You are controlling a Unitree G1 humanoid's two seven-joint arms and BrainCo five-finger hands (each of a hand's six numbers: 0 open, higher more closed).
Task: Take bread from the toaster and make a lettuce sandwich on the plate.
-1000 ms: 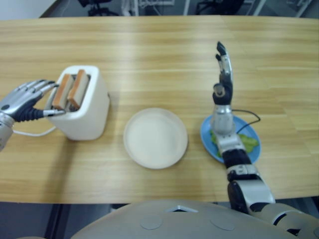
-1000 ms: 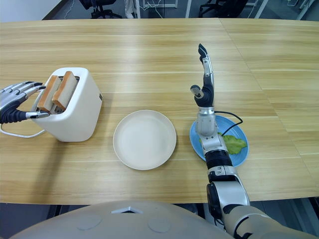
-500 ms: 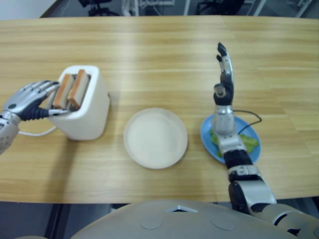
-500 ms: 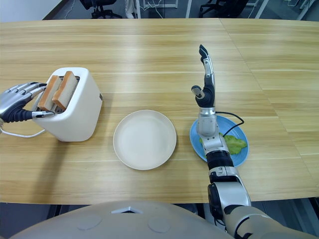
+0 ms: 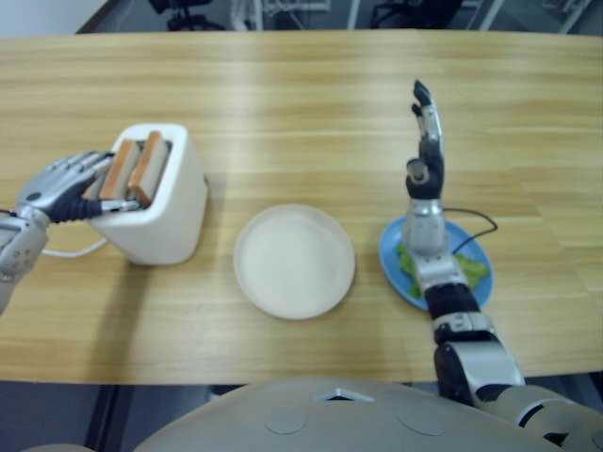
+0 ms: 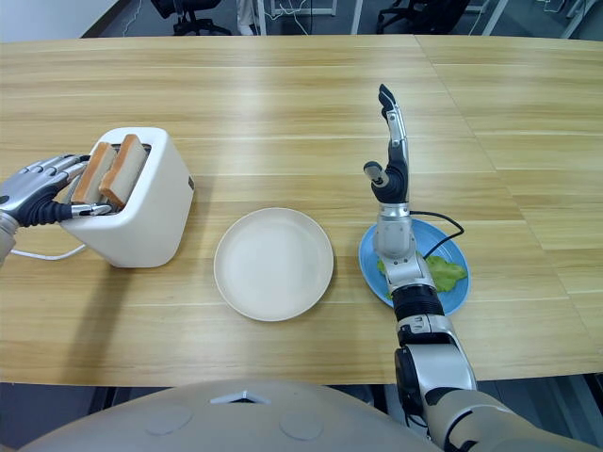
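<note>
A white toaster (image 5: 165, 207) stands on the left of the wooden table with two bread slices upright in its slots, the outer slice (image 5: 117, 171) and the inner slice (image 5: 150, 168). My left hand (image 5: 62, 185) is at the toaster's left top edge, open, its fingertips reaching the outer slice's end. An empty cream plate (image 5: 294, 261) lies in the middle. To its right, a blue plate (image 6: 368, 266) carries lettuce (image 6: 445, 273). My right hand (image 6: 390, 141) stands upright above that plate's far edge, open and holding nothing.
A white cord (image 5: 64, 252) trails from the toaster toward the left edge. A thin black cable (image 5: 468, 216) curls behind the blue plate. Bare wooden table (image 5: 283, 104) stretches across the far half. Chair legs stand beyond the far edge.
My left hand has moved right, closing in on the toaster until its fingers reach the outer slice. The right hand has barely shifted.
</note>
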